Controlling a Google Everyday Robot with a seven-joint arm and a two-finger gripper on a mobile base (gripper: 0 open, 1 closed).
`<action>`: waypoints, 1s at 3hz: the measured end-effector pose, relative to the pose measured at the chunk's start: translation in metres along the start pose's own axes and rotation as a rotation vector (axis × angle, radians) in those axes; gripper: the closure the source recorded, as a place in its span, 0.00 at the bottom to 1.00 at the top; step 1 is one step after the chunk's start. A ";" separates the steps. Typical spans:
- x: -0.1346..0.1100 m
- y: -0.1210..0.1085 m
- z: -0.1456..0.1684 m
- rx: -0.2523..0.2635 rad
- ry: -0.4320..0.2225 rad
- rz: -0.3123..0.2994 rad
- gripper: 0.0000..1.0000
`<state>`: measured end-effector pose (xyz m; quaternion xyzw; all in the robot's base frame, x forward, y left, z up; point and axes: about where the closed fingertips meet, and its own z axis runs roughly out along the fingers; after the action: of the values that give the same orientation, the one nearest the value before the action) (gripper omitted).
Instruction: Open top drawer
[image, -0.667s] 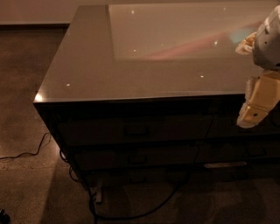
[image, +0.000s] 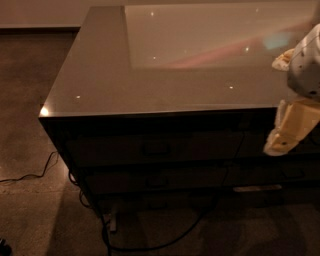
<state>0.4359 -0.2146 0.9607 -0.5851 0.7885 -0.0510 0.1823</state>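
Observation:
The top drawer (image: 200, 146) is the uppermost dark front of the cabinet, just under the glossy countertop (image: 100, 75). It sits flush with the cabinet, and its small bar handle (image: 156, 148) is faintly visible at the centre. My gripper (image: 280, 142) hangs at the right edge of the view on a pale arm (image: 306, 65). It is beyond the right end of the top drawer, well to the right of the handle. It holds nothing that I can see.
Two more dark drawer fronts (image: 160, 181) lie below the top one. A pale strip (image: 257, 188) shows low on the right. Black cables (image: 30, 176) run across the floor at the left and under the cabinet (image: 160, 245).
My gripper has moved slightly down and to the left in front of the cabinet. The drawer has not moved.

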 end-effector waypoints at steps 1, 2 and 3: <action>0.006 0.023 0.048 -0.010 0.005 0.018 0.00; 0.006 0.022 0.048 -0.010 0.005 0.018 0.00; 0.005 0.025 0.053 -0.017 -0.002 0.031 0.00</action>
<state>0.4308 -0.2043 0.9029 -0.5744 0.7977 -0.0409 0.1792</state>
